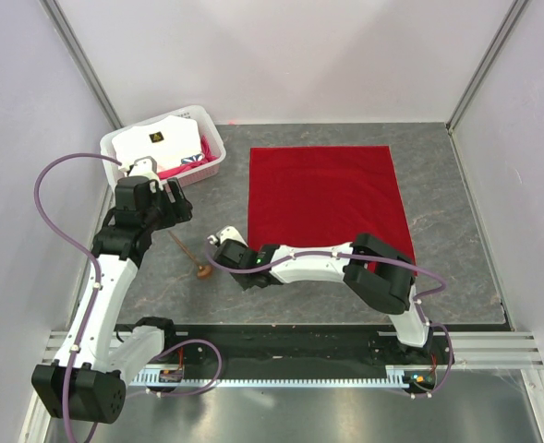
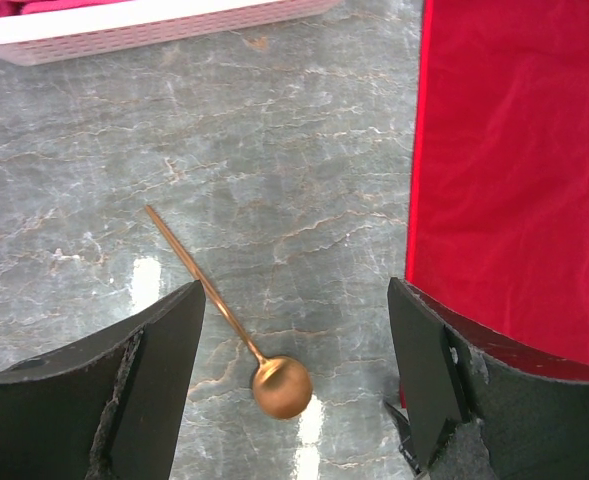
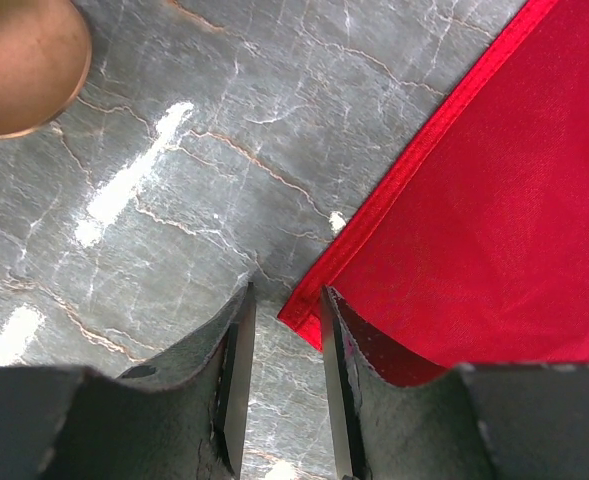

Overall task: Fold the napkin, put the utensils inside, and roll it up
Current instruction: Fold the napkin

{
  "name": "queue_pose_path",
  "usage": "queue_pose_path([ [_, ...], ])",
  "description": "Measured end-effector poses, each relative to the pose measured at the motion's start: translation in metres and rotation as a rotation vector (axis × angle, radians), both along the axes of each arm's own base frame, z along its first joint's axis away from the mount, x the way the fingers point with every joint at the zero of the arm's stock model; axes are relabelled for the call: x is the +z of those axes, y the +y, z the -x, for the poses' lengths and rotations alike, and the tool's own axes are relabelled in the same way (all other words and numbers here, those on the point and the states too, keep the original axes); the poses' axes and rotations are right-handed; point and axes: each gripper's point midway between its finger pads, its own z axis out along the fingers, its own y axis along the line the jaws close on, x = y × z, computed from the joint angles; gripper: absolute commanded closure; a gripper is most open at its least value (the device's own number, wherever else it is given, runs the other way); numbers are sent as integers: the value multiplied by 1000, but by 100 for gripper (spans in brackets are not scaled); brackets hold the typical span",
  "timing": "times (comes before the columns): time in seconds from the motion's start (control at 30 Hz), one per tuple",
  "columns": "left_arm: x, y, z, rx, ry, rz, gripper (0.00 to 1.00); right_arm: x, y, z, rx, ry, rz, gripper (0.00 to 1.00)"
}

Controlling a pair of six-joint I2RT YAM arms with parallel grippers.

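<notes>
- Lying flat and unfolded on the grey marbled table, the plain bright red square cloth napkin fills part of our view.
- We find the small brown wooden-looking spoon just left of the napkin, apart from it.
- Left gripper hovers left of the napkin, over the spoon: jaws wide, empty.
- Right gripper sits at the napkin's near-left corner, jaws narrowly parted around it.

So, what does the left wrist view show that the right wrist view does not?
Only the left wrist view: the whole spoon with its handle, the rim of the white basket, the long edge of the napkin, and the open left gripper. Only the right wrist view: the napkin's corner in the narrow gap of the right gripper. Both: the spoon's bowl, the red napkin, the grey table.
</notes>
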Motion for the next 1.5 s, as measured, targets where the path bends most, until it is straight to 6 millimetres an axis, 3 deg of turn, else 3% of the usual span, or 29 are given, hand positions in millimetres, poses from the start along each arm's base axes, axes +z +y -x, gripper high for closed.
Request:
queue_pose_path([
  [0.37, 0, -2, 0, -10, 1, 7, 21, -1, -2, 0, -46, 21, -40, 60],
  [0.5, 0, -2, 0, -10, 2, 6, 28, -1, -2, 0, -58, 34, -55, 61],
  [0.73, -1, -2, 0, -10, 4, 6, 36, -3, -5, -3, -84, 55, -75, 74],
  [1.13, -1, -5, 0, -23, 5, 15, 39, -2, -3, -1, -89, 98, -135, 100],
  [1.27, -1, -5, 0, -26, 5, 17, 40, -1, 7, 11, -48, 143, -169, 100],
  [1.5, -1, -5, 0, -26, 4, 17, 40, 1, 26, 52, 50, 237, -204, 100],
])
